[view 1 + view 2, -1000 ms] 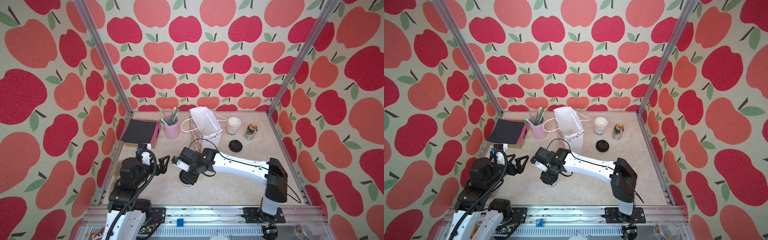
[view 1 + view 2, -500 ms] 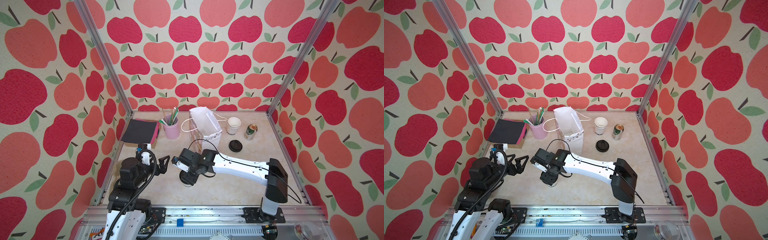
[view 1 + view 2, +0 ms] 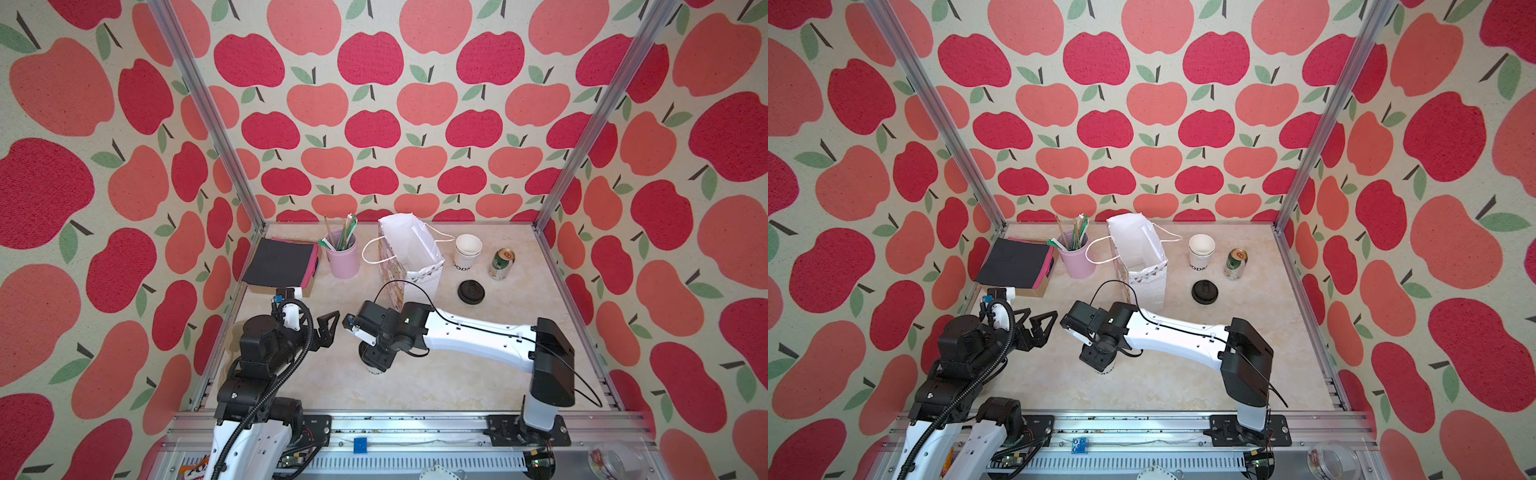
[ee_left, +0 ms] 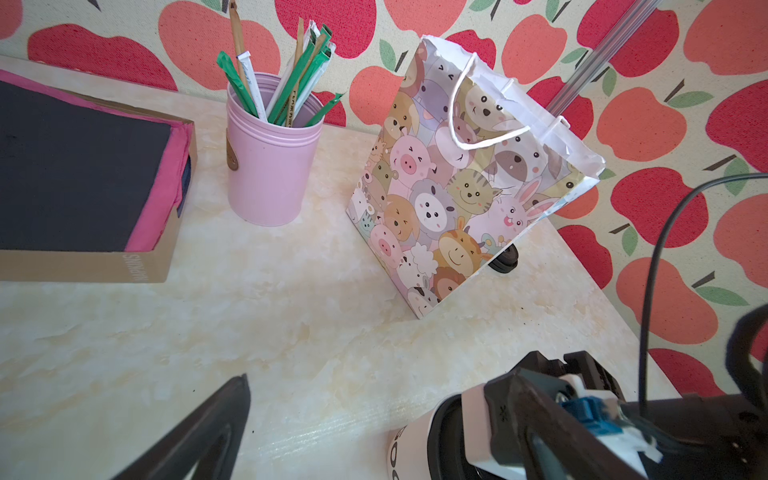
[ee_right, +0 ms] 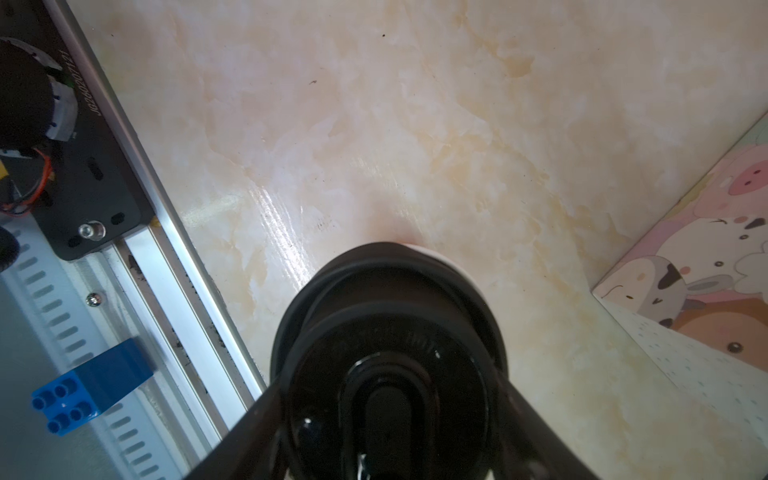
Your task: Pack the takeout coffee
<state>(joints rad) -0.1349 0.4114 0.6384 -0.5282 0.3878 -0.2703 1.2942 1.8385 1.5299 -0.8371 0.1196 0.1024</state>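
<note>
Now we are at the grasp. The right gripper (image 3: 376,354), about half open, is closed on the top of the cup (image 4: 409,442), which stands front-centre near the bag (image 3: 422,282). Next we must lift it over the bag's rim. The left gripper (image 3: 328,332) hangs wide open and empty. Almost nothing has shifted in 1 second.

Along the back of the table (image 3: 415,386) I saw a napkin box (image 3: 282,266) at the left, with a pink cup (image 3: 344,262) of straws (image 3: 343,235) just beside it. Well to the right stood a stack of white cups (image 3: 467,253) and a green can (image 3: 501,264), both upright, and a loose black lid (image 3: 471,291) lay flat in front of them. A blue block (image 3: 360,444) sat beyond the table's front edge.
</note>
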